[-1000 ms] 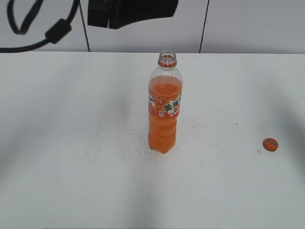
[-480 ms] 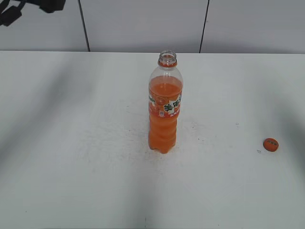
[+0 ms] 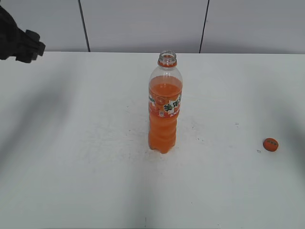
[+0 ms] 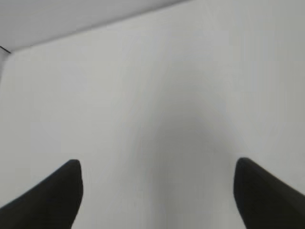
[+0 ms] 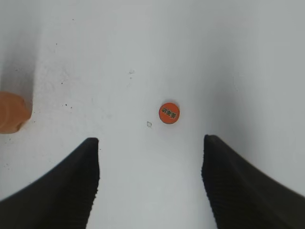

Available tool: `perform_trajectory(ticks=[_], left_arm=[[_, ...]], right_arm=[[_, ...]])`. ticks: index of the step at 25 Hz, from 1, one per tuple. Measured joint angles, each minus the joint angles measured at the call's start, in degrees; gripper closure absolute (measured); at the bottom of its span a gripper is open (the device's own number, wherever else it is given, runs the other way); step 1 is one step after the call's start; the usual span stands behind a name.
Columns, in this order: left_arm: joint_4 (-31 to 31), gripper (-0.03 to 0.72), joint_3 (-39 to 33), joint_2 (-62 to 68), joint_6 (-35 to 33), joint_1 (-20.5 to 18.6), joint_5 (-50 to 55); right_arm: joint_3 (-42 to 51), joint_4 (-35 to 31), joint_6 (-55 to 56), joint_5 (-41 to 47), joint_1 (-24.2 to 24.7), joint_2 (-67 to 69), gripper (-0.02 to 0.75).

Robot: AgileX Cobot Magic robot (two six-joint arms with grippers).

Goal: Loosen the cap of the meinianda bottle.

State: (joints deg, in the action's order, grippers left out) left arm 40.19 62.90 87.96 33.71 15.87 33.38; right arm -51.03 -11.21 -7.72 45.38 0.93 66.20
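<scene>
Both tools stand wide apart at the fingers and hold nothing. Right tool (image 5: 150,181) hangs above the counter (image 5: 143,47) with its two dark fingers (image 5: 62,191) spread to either side of the view, touching neither cap nor bottle. Ahead of it, just beyond the fingertips and slightly toward its right finger, the cap (image 5: 169,112) lies flat on the counter, printed top facing up, its axis upright. Off to this tool's left, at the edge of its view, sits the orange base of the bottle (image 5: 12,112), well apart from the fingers.

Left tool (image 4: 157,191) is likewise released: its fingers (image 4: 47,198) gape over bare counter, with nothing between them and nothing touched. In the exterior view a dark part of an arm (image 3: 16,40) shows at the far left edge, well apart from the bottle; which part of the arm it is cannot be told.

From the exterior view, the bottle (image 3: 165,105) stands upright near the middle of the counter (image 3: 71,143), long axis vertical, open mouth pointing straight up, the neck bare above its orange ring. Orange drink fills it to the shoulder, and the label wraps its middle. Cap (image 3: 270,144) rests off the bottle, well to its right and about as far from the camera as its base, by the right edge of that view.
</scene>
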Motion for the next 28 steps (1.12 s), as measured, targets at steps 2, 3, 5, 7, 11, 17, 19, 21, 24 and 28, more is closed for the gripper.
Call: perform_trajectory(ticks=[2, 3, 5, 7, 11, 17, 19, 21, 24, 28], left_arm=[[-12.7, 0.107, 1.7, 0.0, -11.0, 0.0, 3.1], [-18.4, 0.108, 2.8, 0.0, -14.9, 0.0, 4.6], [-25.7, 0.109, 4.6, 0.0, -21.5, -0.2, 9.0], [-30.0, 0.109, 6.1, 0.0, -24.2, -1.2, 13.9], [-32.8, 0.113, 7.1, 0.0, -25.7, -6.1, 26.0], [-33.1, 0.115, 4.9, -3.5, -27.4, -12.3, 35.2], [-33.2, 0.115, 1.7, -7.2, -27.5, -13.4, 35.7], [-34.0, 0.115, -1.7, -12.5, -27.5, -13.7, 35.8], [-36.4, 0.120, -6.7, -21.5, -27.8, -13.8, 35.7], [-38.8, 0.139, -12.4, -35.3, -30.3, -13.8, 35.3]], right_arm=[[-0.1, 0.4, 0.0, 0.6, 0.0, 0.0, 0.233], [-0.1, 0.9, 0.0, 1.7, 0.0, 0.0, 0.233], [-0.3, 2.5, 0.0, 4.8, 0.0, 0.0, 0.233], [-0.6, 4.3, 0.0, 9.2, 0.0, 0.0, 0.233], [-0.7, 5.6, -0.1, 18.9, 0.0, 0.0, 0.233], [-0.8, 6.2, 0.7, 23.9, 0.0, -1.1, 0.233], [-0.8, 5.5, 1.0, 23.9, 0.0, -3.1, 0.233], [-0.7, 4.3, 1.3, 24.0, 0.0, -5.8, 0.233], [1.0, 4.0, 1.4, 24.0, 0.0, -11.4, 0.232], [5.9, 4.5, 1.1, 24.1, 0.0, -21.6, 0.232]])
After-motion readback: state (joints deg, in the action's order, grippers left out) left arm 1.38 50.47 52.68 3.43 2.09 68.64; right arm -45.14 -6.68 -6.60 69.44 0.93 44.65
